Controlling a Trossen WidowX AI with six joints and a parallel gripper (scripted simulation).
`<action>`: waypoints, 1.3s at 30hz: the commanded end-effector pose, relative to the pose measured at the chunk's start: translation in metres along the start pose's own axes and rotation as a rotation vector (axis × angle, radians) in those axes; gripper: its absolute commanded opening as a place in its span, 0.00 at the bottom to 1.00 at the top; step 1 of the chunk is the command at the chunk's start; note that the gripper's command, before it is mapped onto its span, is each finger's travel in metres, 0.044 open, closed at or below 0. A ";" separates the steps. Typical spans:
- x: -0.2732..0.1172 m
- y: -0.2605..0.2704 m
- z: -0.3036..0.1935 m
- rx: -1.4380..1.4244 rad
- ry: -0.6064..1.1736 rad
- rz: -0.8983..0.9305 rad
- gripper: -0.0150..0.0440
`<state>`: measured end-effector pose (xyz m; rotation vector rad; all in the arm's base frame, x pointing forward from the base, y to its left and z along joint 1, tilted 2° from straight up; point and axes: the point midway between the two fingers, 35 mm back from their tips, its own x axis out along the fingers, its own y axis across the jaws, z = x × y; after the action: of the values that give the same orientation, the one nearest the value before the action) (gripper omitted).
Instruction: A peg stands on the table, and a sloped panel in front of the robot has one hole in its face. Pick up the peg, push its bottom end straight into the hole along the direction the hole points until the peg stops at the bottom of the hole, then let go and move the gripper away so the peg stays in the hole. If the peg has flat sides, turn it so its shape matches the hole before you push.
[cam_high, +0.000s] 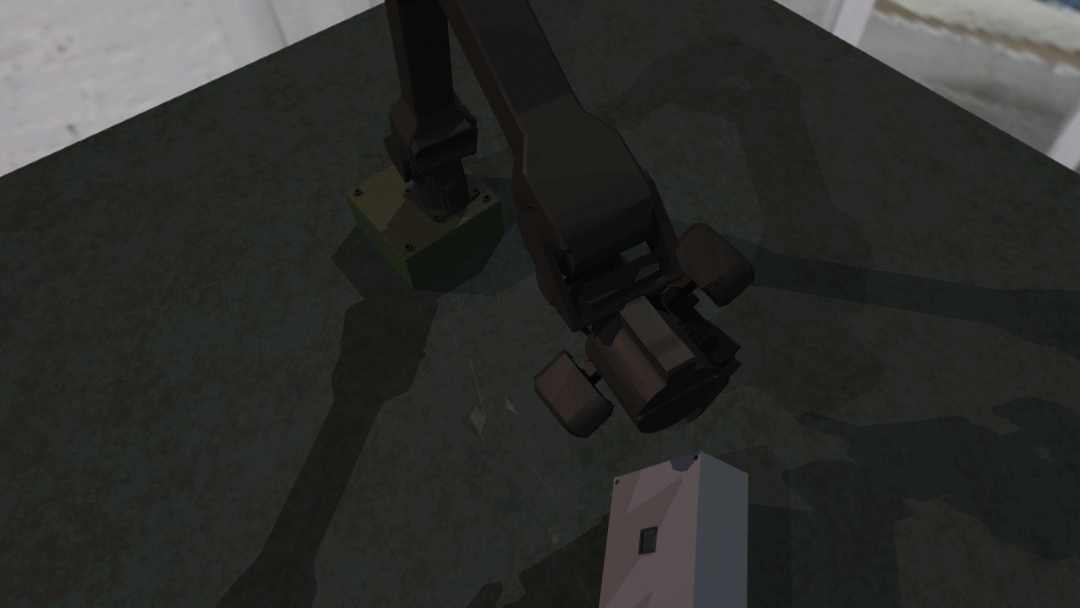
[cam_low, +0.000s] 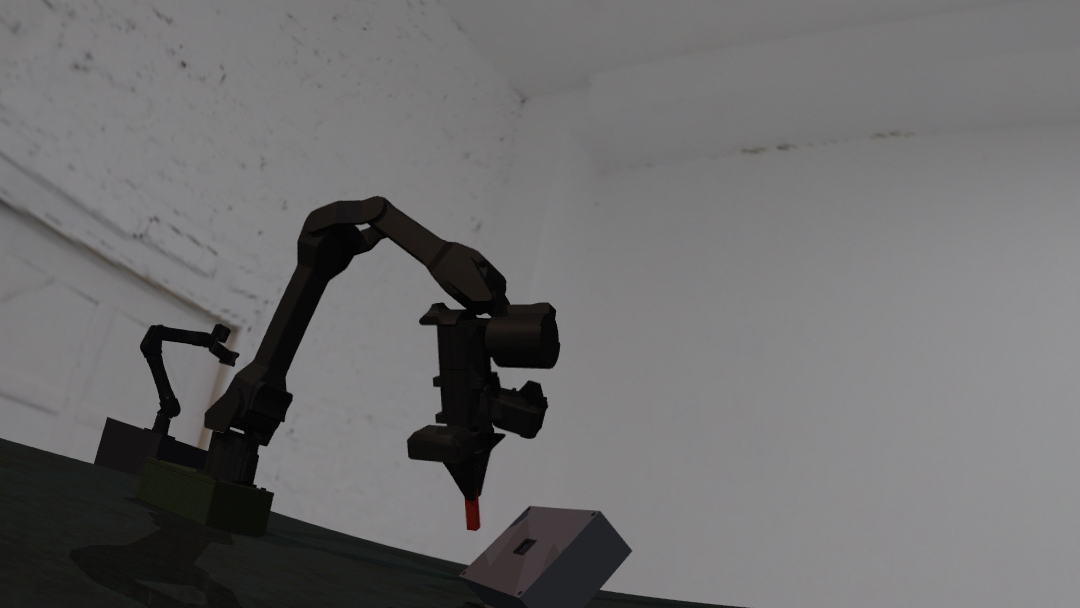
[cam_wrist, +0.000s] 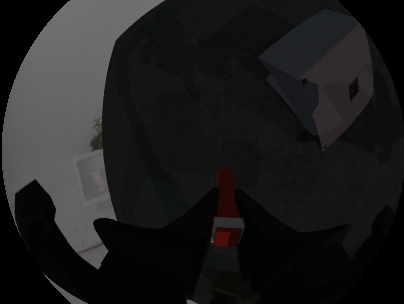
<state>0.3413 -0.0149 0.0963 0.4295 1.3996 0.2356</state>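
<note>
My gripper (cam_low: 471, 494) (cam_wrist: 226, 193) is shut on the red peg (cam_low: 472, 515) (cam_wrist: 226, 182), a flat-sided bar. The peg points almost straight down below the fingertips, in the air. In the top view the arm's wrist hides the peg and the fingertips. The pale sloped panel (cam_high: 649, 498) (cam_low: 559, 528) (cam_wrist: 335, 95) has one rectangular hole (cam_high: 647, 540) (cam_low: 524, 546) (cam_wrist: 353, 88) in its face. In the exterior view the peg's lower end is up and to the left of the hole, apart from the panel. In the wrist view the panel is at the upper right.
The arm's green base block (cam_high: 453, 260) (cam_low: 204, 498) stands on the dark table (cam_high: 188, 317). Shadows of the arm lie over the table and part of the panel. A second small arm (cam_low: 160, 370) on a dark block shows at the far left in the exterior view.
</note>
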 end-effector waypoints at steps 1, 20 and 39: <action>-0.003 -0.004 0.003 0.025 -0.015 0.016 0.25; -0.015 -0.025 0.012 0.131 -0.073 0.076 0.25; -0.028 -0.048 0.018 0.234 -0.135 0.135 0.25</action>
<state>0.3488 -0.0677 0.1022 0.6978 1.2859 0.1542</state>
